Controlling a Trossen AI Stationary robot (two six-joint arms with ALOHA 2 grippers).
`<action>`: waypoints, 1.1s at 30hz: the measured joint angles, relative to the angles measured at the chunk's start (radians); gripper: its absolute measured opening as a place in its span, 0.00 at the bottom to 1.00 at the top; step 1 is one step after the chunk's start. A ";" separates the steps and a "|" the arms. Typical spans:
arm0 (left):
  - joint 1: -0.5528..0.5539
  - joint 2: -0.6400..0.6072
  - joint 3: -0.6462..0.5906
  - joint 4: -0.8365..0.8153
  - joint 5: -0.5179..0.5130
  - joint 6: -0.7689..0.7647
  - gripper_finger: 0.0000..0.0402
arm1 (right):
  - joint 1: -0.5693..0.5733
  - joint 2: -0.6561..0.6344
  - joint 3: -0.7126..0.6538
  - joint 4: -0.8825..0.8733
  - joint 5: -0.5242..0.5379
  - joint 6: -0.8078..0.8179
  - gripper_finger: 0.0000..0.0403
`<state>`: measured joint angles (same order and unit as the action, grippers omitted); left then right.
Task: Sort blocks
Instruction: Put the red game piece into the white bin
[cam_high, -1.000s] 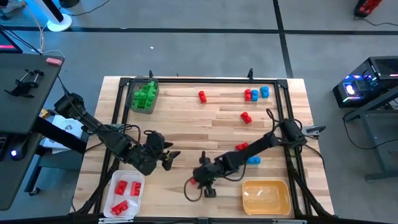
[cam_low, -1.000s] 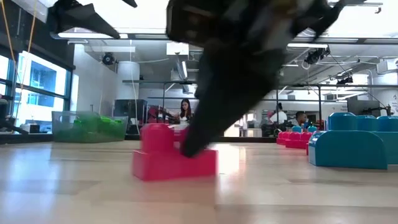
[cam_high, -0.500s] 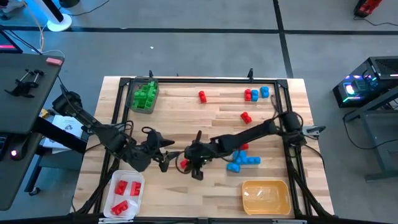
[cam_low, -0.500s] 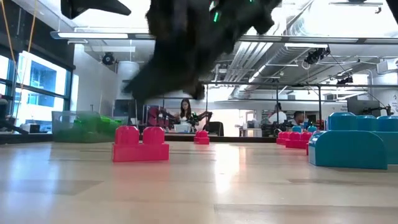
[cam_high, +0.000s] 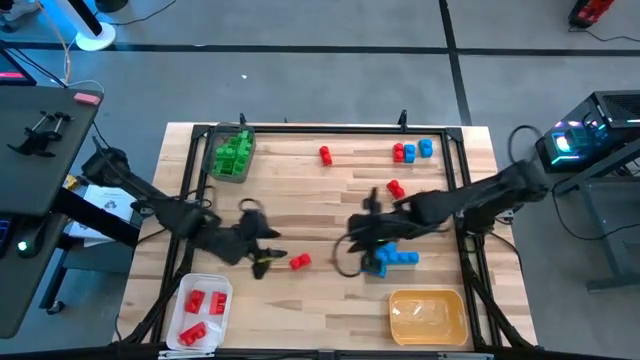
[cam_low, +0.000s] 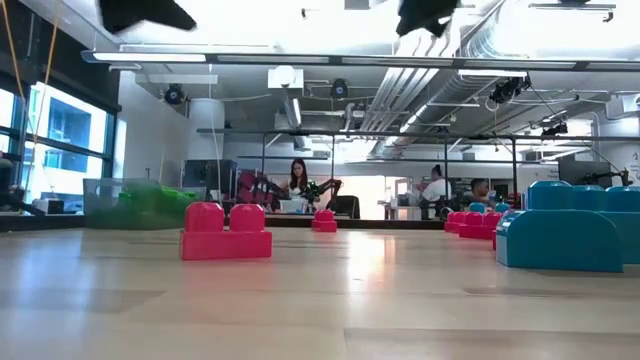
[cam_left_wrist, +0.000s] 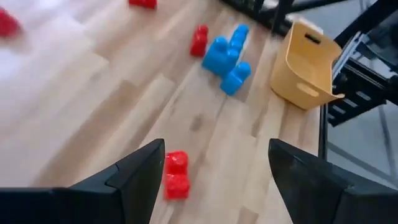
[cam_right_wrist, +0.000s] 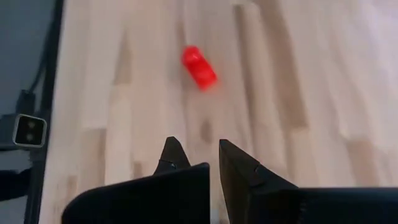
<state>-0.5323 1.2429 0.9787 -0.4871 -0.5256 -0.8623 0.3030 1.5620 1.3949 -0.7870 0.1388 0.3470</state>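
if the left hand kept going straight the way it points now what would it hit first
Most likely the red block lying on the table just ahead of the open left hand. In its wrist view the block sits between the fingers; depth is uncertain.

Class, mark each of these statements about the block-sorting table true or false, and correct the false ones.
1. The left hand is open, with a red block lying on the table just ahead of it. True.
2. The yellow tray holds blue blocks. False: it holds no blocks.
3. The green blocks sit in the see-through tray at a far corner. True.
4. The right hand grips a red block. False: it is shut on nothing.
5. The white tray holds red blocks. True.
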 joint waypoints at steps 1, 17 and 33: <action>0.031 0.030 0.000 0.033 0.057 -0.002 0.68 | 0.007 -0.033 -0.011 -0.033 0.029 0.031 0.00; 0.181 0.678 0.440 -0.311 0.340 0.028 0.67 | 0.098 -0.335 -0.256 -0.085 0.291 0.448 0.00; 0.218 0.757 0.443 -0.317 0.387 0.066 0.67 | 0.098 -0.331 -0.280 -0.045 0.279 0.458 0.00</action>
<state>-0.3140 2.0003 1.4212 -0.8037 -0.1390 -0.7964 0.4011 1.2308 1.1149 -0.8322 0.4175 0.8047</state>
